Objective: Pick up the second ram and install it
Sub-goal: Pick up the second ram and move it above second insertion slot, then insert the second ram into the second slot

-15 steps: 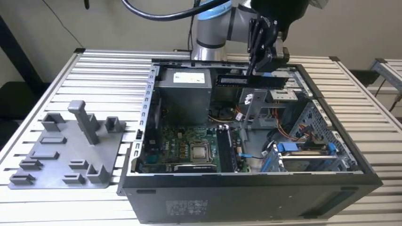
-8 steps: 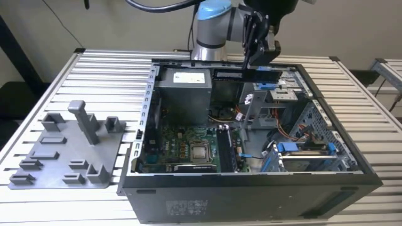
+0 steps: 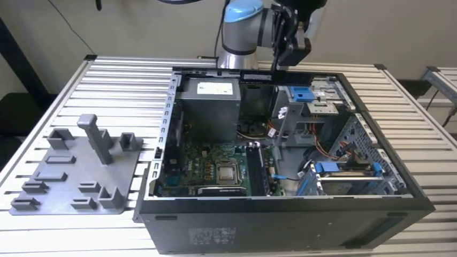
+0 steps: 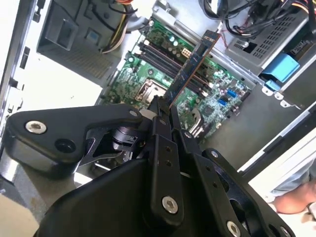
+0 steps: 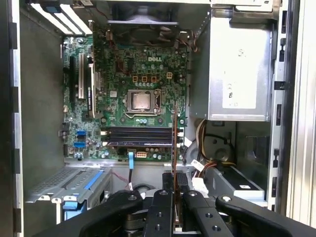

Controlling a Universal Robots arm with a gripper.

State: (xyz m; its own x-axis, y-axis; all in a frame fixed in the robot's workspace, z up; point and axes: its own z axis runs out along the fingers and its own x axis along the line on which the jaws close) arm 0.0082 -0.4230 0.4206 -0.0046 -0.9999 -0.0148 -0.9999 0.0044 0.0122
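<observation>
pick done | gripper jaws clamped on second ram | held in air over open case, above motherboard | not yet seated in slots | install step left to do

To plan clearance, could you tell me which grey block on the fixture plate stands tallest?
The slim post near the middle of the plate; it rises well above the squat blocks around it.

the second ram was dark with a coppery edge, and the claw was black. the motherboard was green, the fixture plate grey, the bench white with ribbed stripes, and a drive bracket blue.
</observation>
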